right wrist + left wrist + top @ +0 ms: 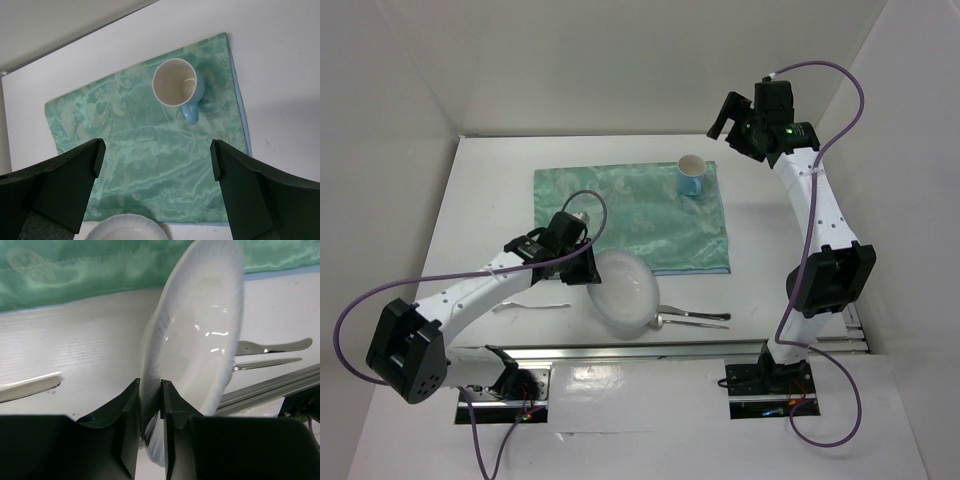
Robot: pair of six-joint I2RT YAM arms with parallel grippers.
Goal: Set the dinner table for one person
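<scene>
white table (pixel 485 215), white plate (pixel 625 292), teal-patterned mat (pixel 645 220), blue mug (pixel 691 178)

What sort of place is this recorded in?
Probably a lab test booth, not a home: bare white walls enclose a white tabletop with a metal rail and a staged plate and mug.

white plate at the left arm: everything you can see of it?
The white plate is round, plain, glossy and empty, with a finely ribbed rim; it looks ceramic. It is at the near edge of the teal mat, over the dinner table, with cutlery beside it. The fingers of the left gripper pinch its rim from both faces. Its gripped side is lifted off the table.
</scene>
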